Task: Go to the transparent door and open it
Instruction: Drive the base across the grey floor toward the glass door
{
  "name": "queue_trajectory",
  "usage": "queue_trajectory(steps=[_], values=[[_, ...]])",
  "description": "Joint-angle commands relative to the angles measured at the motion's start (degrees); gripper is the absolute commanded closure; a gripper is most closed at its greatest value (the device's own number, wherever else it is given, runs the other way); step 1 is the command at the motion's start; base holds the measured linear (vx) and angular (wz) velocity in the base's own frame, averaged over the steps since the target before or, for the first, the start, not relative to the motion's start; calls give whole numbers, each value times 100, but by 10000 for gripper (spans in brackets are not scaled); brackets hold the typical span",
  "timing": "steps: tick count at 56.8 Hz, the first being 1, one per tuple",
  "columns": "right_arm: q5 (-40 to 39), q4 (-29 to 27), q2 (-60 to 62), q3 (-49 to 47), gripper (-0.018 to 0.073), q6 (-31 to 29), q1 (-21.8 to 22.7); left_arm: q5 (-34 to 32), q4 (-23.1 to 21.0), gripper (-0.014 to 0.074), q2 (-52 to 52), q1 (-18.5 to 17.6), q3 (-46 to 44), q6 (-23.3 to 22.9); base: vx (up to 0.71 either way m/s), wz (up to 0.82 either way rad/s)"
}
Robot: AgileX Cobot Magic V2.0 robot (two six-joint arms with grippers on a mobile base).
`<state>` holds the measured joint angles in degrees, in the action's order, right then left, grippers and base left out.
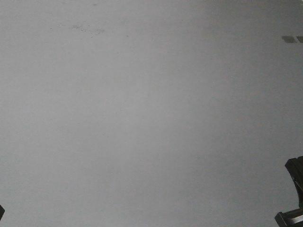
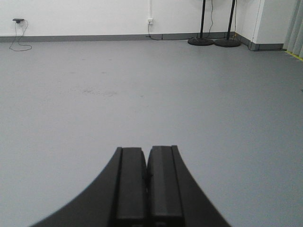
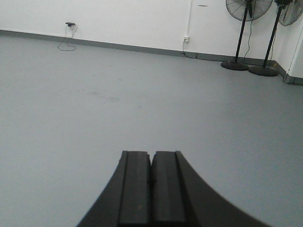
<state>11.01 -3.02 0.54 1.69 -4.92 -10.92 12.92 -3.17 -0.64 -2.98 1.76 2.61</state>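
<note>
The transparent door is out of view in every frame. My left gripper fills the bottom of the left wrist view, its two black fingers pressed together with nothing between them, pointing across bare grey floor. In the right wrist view my right gripper looks the same: shut, empty, aimed over the floor. The front view shows only grey floor, with a black piece of the right arm at the lower right edge.
A white wall with a grey skirting runs along the far side. Two pedestal fans stand at the far right on round black bases. Wall sockets with trailing cables sit further left. A scuffed patch marks the floor.
</note>
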Motion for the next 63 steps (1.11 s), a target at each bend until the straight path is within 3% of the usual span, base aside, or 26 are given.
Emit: queue_trajectory(steps=[1, 63], values=[[-485, 26, 91, 22, 561, 0, 22, -434, -64, 603, -83, -27, 46, -49, 0, 0], [-485, 26, 91, 22, 561, 0, 22, -428, -64, 603, -83, -27, 46, -49, 2, -1]])
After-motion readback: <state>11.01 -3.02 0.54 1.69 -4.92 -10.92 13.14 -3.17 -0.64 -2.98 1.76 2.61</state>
